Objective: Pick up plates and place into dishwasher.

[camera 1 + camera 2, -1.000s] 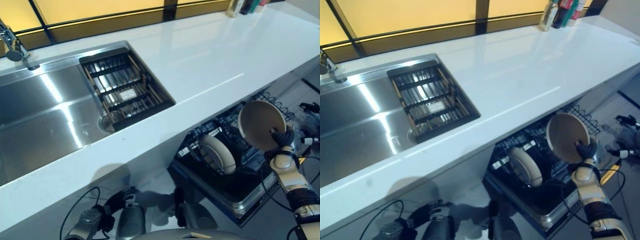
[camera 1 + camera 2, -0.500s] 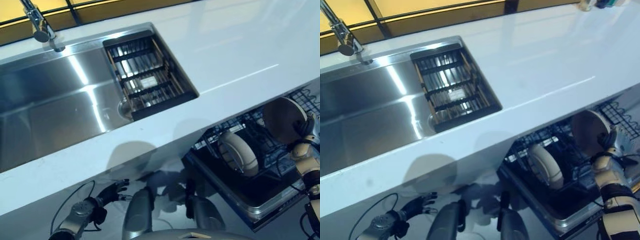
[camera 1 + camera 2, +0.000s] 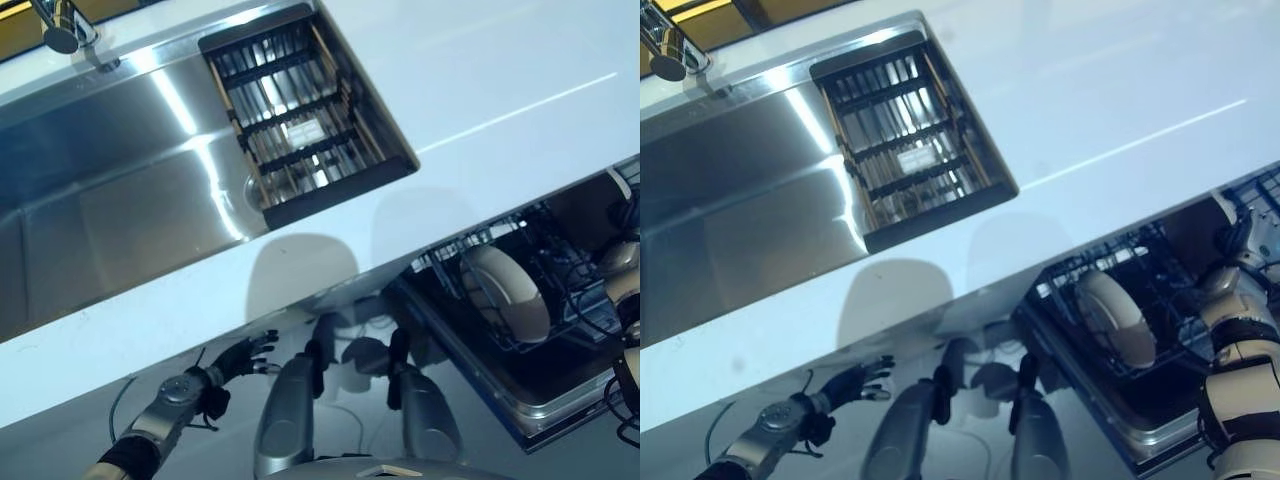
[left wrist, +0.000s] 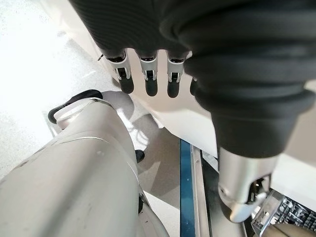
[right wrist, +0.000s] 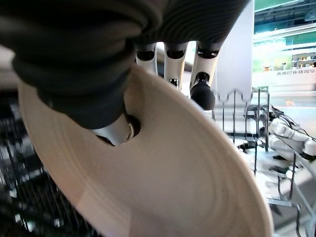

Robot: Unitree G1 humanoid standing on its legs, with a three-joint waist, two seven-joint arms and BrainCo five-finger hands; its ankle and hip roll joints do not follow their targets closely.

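My right hand [image 5: 148, 54] is pinching a beige plate [image 5: 163, 182]: in the right wrist view the thumb presses on its hollow face while the fingers [image 5: 202, 91] curl over its rim from behind. In the head views I see that hand [image 3: 1240, 245] at the far right edge, under the overhang of the white countertop [image 3: 480, 90] and above the pulled-out dishwasher rack [image 3: 540, 300]. The plate itself I can barely make out there. A second beige plate [image 3: 505, 292] stands on edge in the rack's tines, below the counter's front edge and just beside my right arm. My left hand [image 3: 245, 355] hangs low, below the counter and well apart from the rack, fingers spread loosely and holding nothing. On the countertop I see the steel sink [image 3: 110, 190], with a dark slatted drying rack [image 3: 295, 115] set over its end nearest the dishwasher.
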